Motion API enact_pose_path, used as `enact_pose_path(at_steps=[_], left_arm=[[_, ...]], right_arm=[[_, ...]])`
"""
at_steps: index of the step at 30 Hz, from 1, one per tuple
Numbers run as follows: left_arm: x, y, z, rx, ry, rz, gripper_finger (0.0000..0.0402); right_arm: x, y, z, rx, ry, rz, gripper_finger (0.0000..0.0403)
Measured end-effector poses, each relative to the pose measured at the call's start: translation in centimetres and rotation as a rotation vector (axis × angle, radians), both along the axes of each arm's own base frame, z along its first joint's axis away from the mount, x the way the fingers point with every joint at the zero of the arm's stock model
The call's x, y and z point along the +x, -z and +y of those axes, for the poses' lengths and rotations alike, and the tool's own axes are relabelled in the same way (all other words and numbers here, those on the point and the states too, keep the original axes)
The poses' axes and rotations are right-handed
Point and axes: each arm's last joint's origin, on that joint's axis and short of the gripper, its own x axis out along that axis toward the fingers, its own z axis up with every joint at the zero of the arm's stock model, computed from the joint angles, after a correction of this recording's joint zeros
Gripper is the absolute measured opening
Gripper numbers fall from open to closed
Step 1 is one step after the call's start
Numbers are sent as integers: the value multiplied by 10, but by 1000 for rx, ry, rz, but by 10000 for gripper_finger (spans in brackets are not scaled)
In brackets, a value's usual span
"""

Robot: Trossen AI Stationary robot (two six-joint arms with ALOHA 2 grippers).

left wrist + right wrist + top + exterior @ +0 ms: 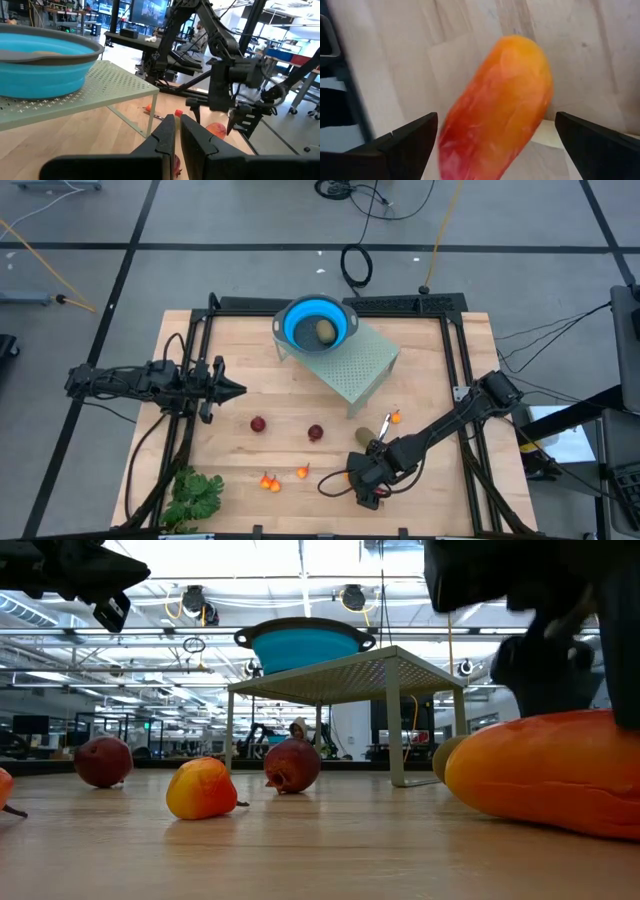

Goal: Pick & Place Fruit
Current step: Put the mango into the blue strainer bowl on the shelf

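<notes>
A longer orange-red piece [497, 105] lies on the table near its near edge, and also shows in the high view [340, 478] and the low view [545, 775]. My right gripper [497, 145] is open just above it, pointing down, one finger on either side and neither touching it. It also shows in the high view [365, 483]. Two dark red balls [258, 424] [316, 432], an olive-brown oval [364, 437] and tiny orange-red bits [268, 481] lie on the table. Another oval [326, 331] lies in the blue bowl [300, 315]. My left gripper [238, 390] hangs shut and empty at the left, above the table.
The blue bowl stands on a pale green perforated stand [355, 365] at the far middle. A leafy green bunch [195, 495] lies at the near left corner. Black frame rails [455, 370] run along the table's sides. Another orange-red bit [396, 417] lies by the stand's near corner.
</notes>
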Motion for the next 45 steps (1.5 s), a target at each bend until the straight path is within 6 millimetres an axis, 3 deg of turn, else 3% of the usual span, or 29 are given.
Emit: enact_pose_path(at_steps=[7, 39, 45], left_arm=[[0, 0, 0, 0, -1, 0, 26], [0, 0, 0, -2, -2, 0, 26], [0, 0, 0, -2, -2, 0, 26]], right_arm=[[2, 18, 3, -7, -9, 56, 398], [3, 18, 4, 2, 1, 46, 391], [6, 17, 5, 19, 1, 18, 350]])
